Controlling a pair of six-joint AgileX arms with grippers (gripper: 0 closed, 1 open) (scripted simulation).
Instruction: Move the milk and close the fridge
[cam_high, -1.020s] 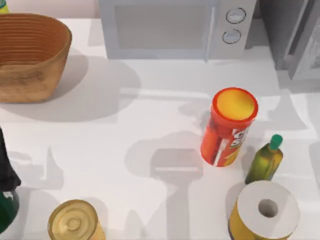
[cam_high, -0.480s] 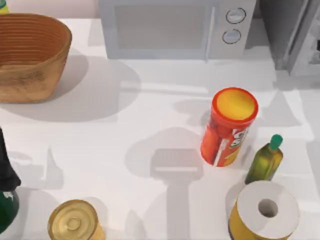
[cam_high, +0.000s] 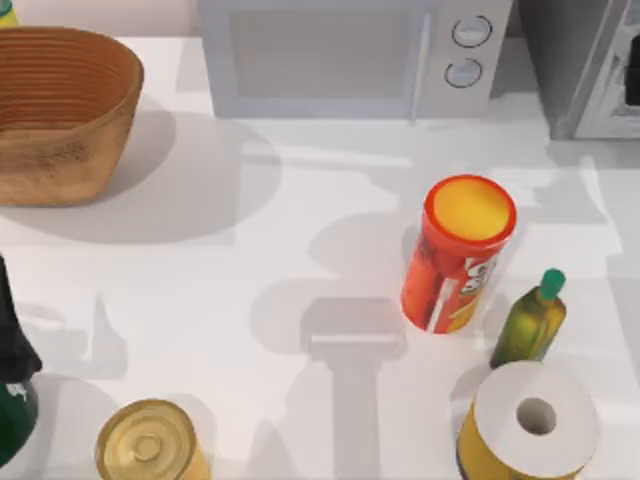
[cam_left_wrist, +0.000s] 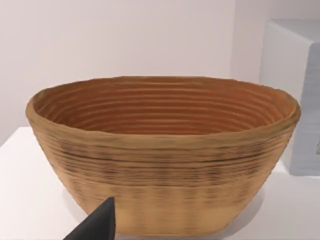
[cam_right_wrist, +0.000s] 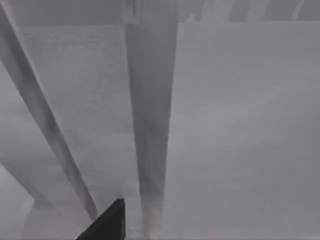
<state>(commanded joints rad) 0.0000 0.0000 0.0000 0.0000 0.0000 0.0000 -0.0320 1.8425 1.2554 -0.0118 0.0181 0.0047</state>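
- Up close, the right gripper (cam_right_wrist: 102, 222) faces the grey panels of the fridge (cam_right_wrist: 220, 130), and one dark fingertip (cam_right_wrist: 106, 220) is visible in the right wrist view; whether the fingers are spread or pressed together cannot be told, and nothing can be seen held.
- The left gripper (cam_left_wrist: 95, 224) sits near the woven basket (cam_left_wrist: 165, 165), one dark fingertip (cam_left_wrist: 97, 222) showing against the basket wall; its opening cannot be told either.
- From above, the fridge (cam_high: 590, 70) stands at the table's far right corner, with its light-grey-framed door panel (cam_high: 620, 85) at the picture's right edge.
- Just left of the fridge, the microwave (cam_high: 350, 55) stands at the back of the table, with two round knobs (cam_high: 470, 32) on its right side.
- At the far left the basket's ribbed inside looks bare.
- A red can (cam_high: 458, 250) with a yellow lid stands right of centre, leaning slightly in the view.
- Just right of it, and a little nearer, stands the oil bottle (cam_high: 530, 322) with a green cap.
- A paper roll (cam_high: 530, 420) lies at the near right, its core hole facing up.
- A gold tin (cam_high: 150, 442) stands at the near left, and a dark green bottle (cam_high: 12, 390) at the left edge.
- The table (cam_high: 250, 260) is white, crossed by soft shadows.
- A pale wall (cam_left_wrist: 125, 40) stands behind the basket.
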